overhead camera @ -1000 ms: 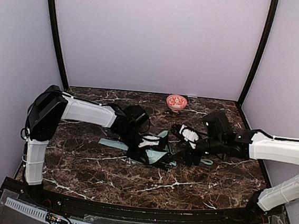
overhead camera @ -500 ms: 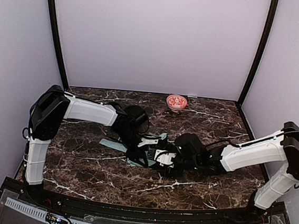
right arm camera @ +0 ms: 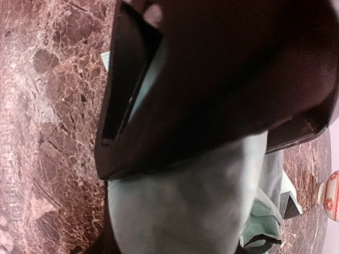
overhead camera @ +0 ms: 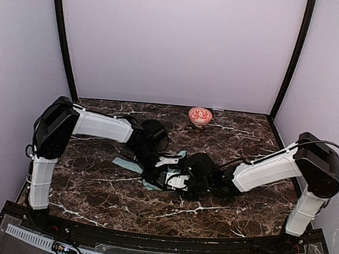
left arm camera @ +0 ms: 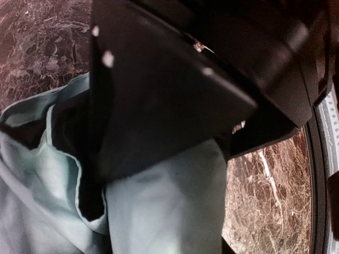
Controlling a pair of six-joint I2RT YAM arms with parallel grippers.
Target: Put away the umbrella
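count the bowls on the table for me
1: a small red-and-white bowl near the table's back edge, right of centre, apart from the umbrella. Its folds could hide another.

1 umbrella (overhead camera: 125, 163), 1 red-white bowl (overhead camera: 200, 116), 1 marble table (overhead camera: 247, 134), 2 arms: L arm (overhead camera: 100, 126) & R arm (overhead camera: 268, 165)

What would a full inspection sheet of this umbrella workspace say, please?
Surface: dark brown marble-patterned table, white veins, no damage seen.
Job's things: pale mint-green folding umbrella with black lining, lying crumpled mid-table between both grippers.
Clutter: small red-and-white patterned bowl at the far edge, apart from the umbrella.
Grippers: left gripper shut on umbrella fabric; right gripper has fabric between its fingers, grip unclear.
Cables: black cable looping over the right arm.
Surroundings: pale lilac walls, black corner posts.
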